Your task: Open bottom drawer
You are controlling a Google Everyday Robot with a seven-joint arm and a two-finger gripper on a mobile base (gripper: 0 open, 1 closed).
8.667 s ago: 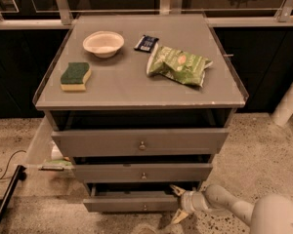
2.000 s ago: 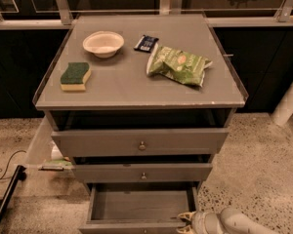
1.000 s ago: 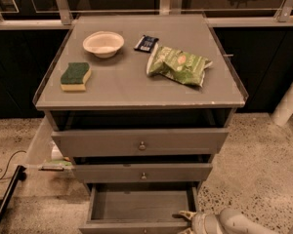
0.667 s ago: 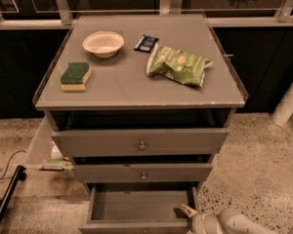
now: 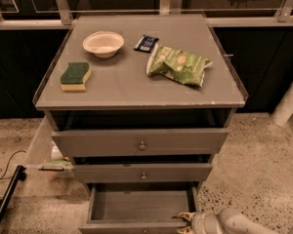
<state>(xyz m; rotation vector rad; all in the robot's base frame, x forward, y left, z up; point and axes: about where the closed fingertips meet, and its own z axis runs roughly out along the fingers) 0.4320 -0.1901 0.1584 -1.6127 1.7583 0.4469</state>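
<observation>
Your bottom drawer (image 5: 139,206): stands well out; task looks done. Gripper (image 5: 185,222): at its near-right corner; grip undeterminable.

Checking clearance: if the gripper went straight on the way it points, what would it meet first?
The gripper, low at bottom right, points left. It would most likely first meet the right front corner of the open bottom drawer, which sits right beside it. Depth there is unclear.
</observation>
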